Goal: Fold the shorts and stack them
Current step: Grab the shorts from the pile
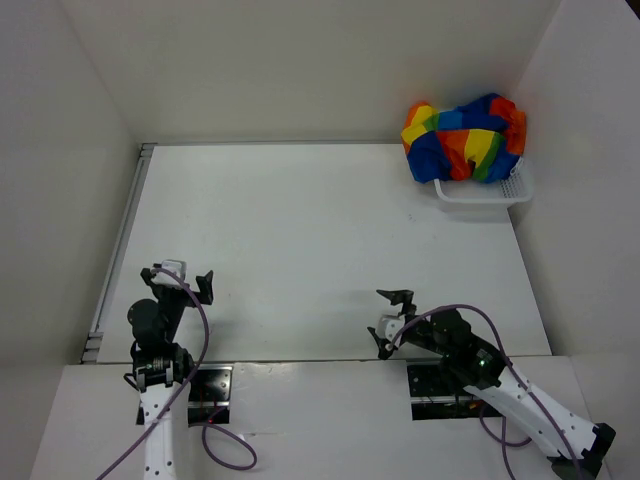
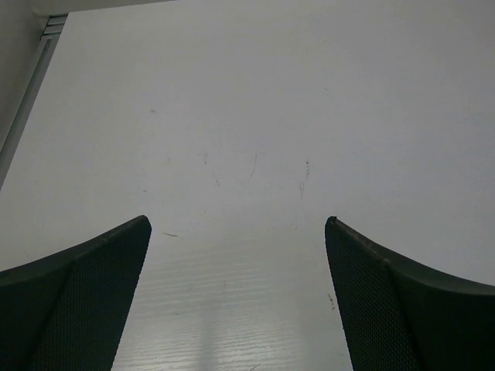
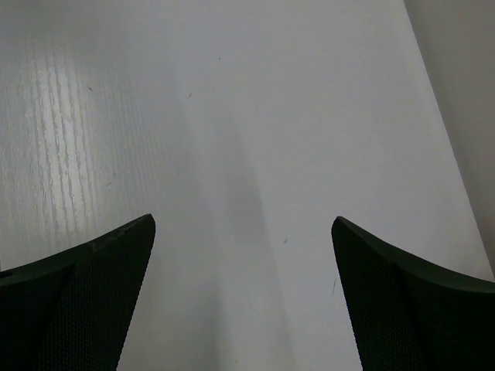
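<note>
Shorts (image 1: 463,138): bunched heap atop the white mesh basket (image 1: 505,190), well ahead and right of my right claw (image 1: 390,320). Left claw (image 1: 183,280) farther off. Both claws spread wide, holding nothing. Judgement: right arm is nearer for the reach; heap shows no clear long axis.

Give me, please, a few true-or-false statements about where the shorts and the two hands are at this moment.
1. The shorts sit bunched up in the white basket at the far right corner of the table. True.
2. The left hand is shut on the shorts. False: it is open, empty, and near the table's near edge.
3. The right hand is open over bare table. True.
4. The shorts lie folded flat at mid-table. False: they are crumpled in the basket.
</note>
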### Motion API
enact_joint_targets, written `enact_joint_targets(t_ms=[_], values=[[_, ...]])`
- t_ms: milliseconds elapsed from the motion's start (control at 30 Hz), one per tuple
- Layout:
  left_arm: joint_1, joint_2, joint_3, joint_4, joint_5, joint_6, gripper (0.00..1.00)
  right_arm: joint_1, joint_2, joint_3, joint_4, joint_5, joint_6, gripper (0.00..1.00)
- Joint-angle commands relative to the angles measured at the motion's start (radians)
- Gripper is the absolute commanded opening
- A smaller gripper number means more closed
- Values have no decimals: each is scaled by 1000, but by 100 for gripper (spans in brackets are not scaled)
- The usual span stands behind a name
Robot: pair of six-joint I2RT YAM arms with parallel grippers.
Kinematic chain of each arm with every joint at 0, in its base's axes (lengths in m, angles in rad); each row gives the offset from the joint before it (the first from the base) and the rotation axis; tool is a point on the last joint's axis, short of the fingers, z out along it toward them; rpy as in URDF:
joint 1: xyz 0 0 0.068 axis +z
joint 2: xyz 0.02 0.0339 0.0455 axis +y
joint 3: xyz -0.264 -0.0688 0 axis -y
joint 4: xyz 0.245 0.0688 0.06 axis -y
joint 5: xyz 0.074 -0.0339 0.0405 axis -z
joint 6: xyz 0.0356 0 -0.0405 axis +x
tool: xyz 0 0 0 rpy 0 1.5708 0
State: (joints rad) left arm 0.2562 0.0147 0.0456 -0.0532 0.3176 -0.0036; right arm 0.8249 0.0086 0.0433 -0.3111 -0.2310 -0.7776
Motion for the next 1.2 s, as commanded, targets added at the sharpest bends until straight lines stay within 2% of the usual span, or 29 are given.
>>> enact_joint_targets(t_ms=[0, 67, 167, 200, 233, 267, 333, 367, 400, 433, 467, 500, 533, 567, 600, 633, 667, 700, 733, 767, 800, 867, 900, 967, 1000, 1067, 1133, 1167], values=[[-3, -18, -26, 29, 0, 4, 100, 8, -7, -40, 55, 30, 57, 99], [-3, -18, -26, 29, 0, 4, 100, 8, -7, -40, 55, 21, 66, 99], [-3, -18, -26, 29, 0, 4, 100, 8, -7, -40, 34, -30, -23, 99], [-3, -18, -17, 15, 52, 4, 100, 8, -7, -40, 33, -30, -43, 99], [-3, -18, 15, -49, 243, 4, 100, 8, -7, -40, 46, -7, -34, 99], [-3, -18, 34, -65, 368, 4, 100, 8, -7, -31, 46, -7, -43, 100], [-3, -18, 34, -13, 449, 4, 100, 8, -7, -20, -41, -27, -545, 100], [-3, -18, 34, 46, 496, 4, 100, 8, -7, -20, -68, 10, -724, 100], [-3, -18, 43, 47, 532, 4, 100, 8, -7, -20, -27, 36, -811, 100], [-3, -18, 52, 35, 532, 4, 100, 8, -7, -11, 50, 56, -774, 100], [-3, -18, 53, 129, 441, 4, 100, 8, -7, -11, 148, 126, -726, 100], [-3, -9, 53, 204, 364, 4, 100, 8, -7, -23, 493, 169, -594, 100], [-12, -9, 80, 264, 294, 4, 100, 8, 11, -36, 647, 203, -592, 100], [-12, 19, 104, 295, 181, 4, 100, 8, 25, -4, 649, 223, -645, 100], [-12, 39, 141, 271, 155, 4, 100, 8, 51, 130, 576, 248, -667, 100], [-12, 65, 186, 171, 155, 4, 100, 8, 153, 211, 443, 289, -590, 100], [-12, 98, 282, 120, 155, 4, 100, 8, 238, 284, 426, 352, -527, 100], [-12, 185, 328, 75, 196, 4, 100, 8, 345, 437, 435, 531, -459, 100], [-12, 232, 367, 17, 224, 4, 100, -1, 467, 529, 408, 621, -314, 100], [-12, 331, 437, 3, 242, 4, 100, -39, 718, 631, 368, 686, -239, 100], [-12, 381, 468, -7, 251, 4, 100, -82, 805, 762, 368, 738, -183, 100], [-23, 492, 532, -62, 274, 4, 100, -157, 971, 851, 305, 699, -71, 100], [-23, 616, 568, -92, 275, 4, 100, -235, 1032, 966, 256, 647, -1, 100], [-47, 756, 699, -230, 255, 4, 100, -338, 1167, 1097, 110, 592, 187, 100], [-48, 892, 747, -281, 255, 4, 100, -424, 1302, 1203, 96, 591, 231, 100], [-81, 1041, 857, -388, 245, 4, 100, -499, 1428, 1362, 63, 591, 367, 100], [-106, 1076, 872, -402, 245, 4, 100, -573, 1623, 1487, 8, 582, 460, 100], [-106, 1076, 872, -384, 245, 4, 100, -596, 1690, 1633, -25, 563, 500, 100]])
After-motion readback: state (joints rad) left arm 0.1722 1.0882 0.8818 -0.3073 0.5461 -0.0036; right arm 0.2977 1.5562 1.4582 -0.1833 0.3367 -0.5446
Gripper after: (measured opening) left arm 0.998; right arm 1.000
